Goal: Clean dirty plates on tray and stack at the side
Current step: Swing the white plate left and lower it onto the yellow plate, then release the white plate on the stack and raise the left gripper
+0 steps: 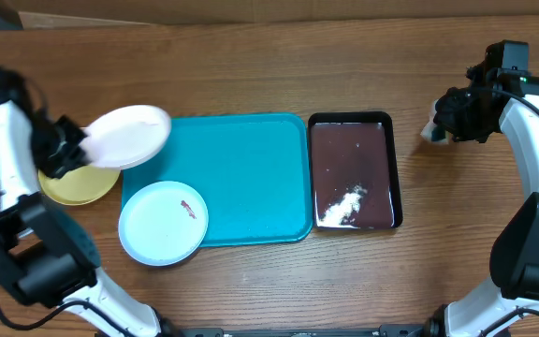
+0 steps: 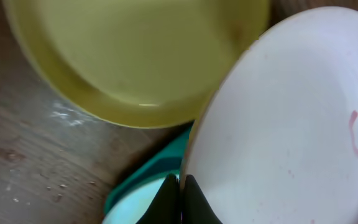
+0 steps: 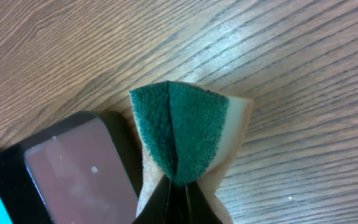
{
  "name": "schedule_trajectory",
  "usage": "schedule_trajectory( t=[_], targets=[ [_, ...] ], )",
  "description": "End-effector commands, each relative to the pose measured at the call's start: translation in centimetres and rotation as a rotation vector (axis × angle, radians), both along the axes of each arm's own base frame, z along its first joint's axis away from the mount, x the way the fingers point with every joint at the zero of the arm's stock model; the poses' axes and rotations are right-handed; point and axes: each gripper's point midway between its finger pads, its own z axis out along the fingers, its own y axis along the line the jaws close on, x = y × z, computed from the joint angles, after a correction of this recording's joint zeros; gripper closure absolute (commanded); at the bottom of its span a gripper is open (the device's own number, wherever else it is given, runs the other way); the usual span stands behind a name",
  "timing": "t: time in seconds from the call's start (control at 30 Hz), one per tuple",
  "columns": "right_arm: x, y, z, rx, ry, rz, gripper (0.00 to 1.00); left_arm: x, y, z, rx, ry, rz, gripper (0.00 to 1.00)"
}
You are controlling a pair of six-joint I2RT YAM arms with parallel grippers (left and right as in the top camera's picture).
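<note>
Plates lie in three spots around the tray (image 1: 251, 178). The white plate (image 1: 131, 134) hangs tilted over its far left corner, pinched at the rim by the closed left hand (image 2: 180, 198). The yellow plate (image 1: 71, 187) lies on the surface (image 1: 251, 65) just left of the tray, partly beneath the white one. The blue plate (image 1: 162, 223), marked with a red smear, overlaps the near left corner. A faint pink streak shows on the white plate. Well right of the tray, past the black tray (image 1: 397, 168), the right hand (image 3: 178, 186) is clamped on a sponge (image 3: 180, 130). The step looks like stacking the white plate on the yellow one. Next it wants levelling, lowering centred and letting go, though the streak may call for the sponge first.
</note>
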Motion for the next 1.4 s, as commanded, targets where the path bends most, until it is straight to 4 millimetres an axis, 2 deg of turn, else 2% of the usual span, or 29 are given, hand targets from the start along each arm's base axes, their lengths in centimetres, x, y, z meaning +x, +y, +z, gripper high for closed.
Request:
schedule_trajectory(
  t=[0.0, 0.2, 0.4, 0.47, 0.5, 0.57, 0.6, 0.63, 0.73, 0.87, 1.0, 1.1, 1.2, 1.27, 1.33, 1.37],
  targets=[
    [0.1, 0.3, 0.0, 0.005, -0.005, 0.005, 0.96, -2.3, 3.5, -0.5, 0.004, 0.017, 0.116, 0.96],
    [0.1, 0.3, 0.0, 0.005, -0.006, 0.005, 0.96, -5.4, 8.0, -0.6, 0.089, 0.065, 0.212, 0.96],
    [0.1, 0.4, 0.1, 0.01, -0.006, 0.007, 0.96, -5.5, 8.9, -0.6, 0.127, 0.066, 0.22, 0.96],
    [0.1, 0.6, 0.1, 0.021, -0.008, 0.011, 0.96, -5.4, 8.8, -0.6, 0.128, 0.065, 0.218, 0.92],
    [0.1, 0.7, 0.1, 0.025, -0.009, 0.012, 0.96, -5.4, 8.8, -0.6, 0.128, 0.064, 0.217, 0.84],
    [0.2, 0.7, 0.1, 0.03, -0.01, 0.014, 0.96, -5.3, 8.8, -0.6, 0.126, 0.063, 0.216, 0.41],
    [0.2, 0.7, 0.1, 0.03, -0.01, 0.014, 0.96, -5.3, 8.7, -0.6, 0.124, 0.062, 0.216, 0.09],
    [0.2, 0.7, 0.1, 0.03, -0.01, 0.014, 0.96, -5.3, 8.6, -0.6, 0.116, 0.061, 0.209, 0.0],
    [0.2, 0.7, 0.1, 0.03, -0.01, 0.014, 0.96, -5.0, 7.2, -0.6, 0.043, 0.042, 0.19, 0.0],
    [0.1, 0.7, 0.1, 0.03, -0.009, 0.014, 0.96, -4.7, 3.5, -0.1, -0.13, 0.023, 0.159, 0.03],
    [0.1, 0.7, 0.1, 0.03, -0.009, 0.014, 0.96, -4.3, 1.8, 0.0, -0.144, 0.037, 0.092, 0.04],
    [0.0, 0.8, 0.1, 0.031, -0.003, 0.013, 0.96, -4.5, 1.9, -0.5, -0.06, 0.097, 0.056, 0.02],
    [-0.3, 0.8, 0.0, 0.033, 0.009, 0.013, 0.96, -5.6, 2.9, -1.4, 0.072, 0.205, 0.101, 0.09],
    [-0.4, 0.8, 0.0, 0.034, 0.013, 0.013, 0.96, -5.8, 2.8, -2.3, 0.094, 0.227, 0.116, 0.14],
    [-0.4, 0.8, 0.0, 0.034, 0.012, 0.013, 0.96, -5.8, 2.7, -3.5, 0.093, 0.224, 0.121, 0.14],
    [-0.3, 0.8, 0.0, 0.033, 0.011, 0.013, 0.96, -6.0, 2.5, -4.8, 0.088, 0.223, 0.122, 0.18]
  ],
)
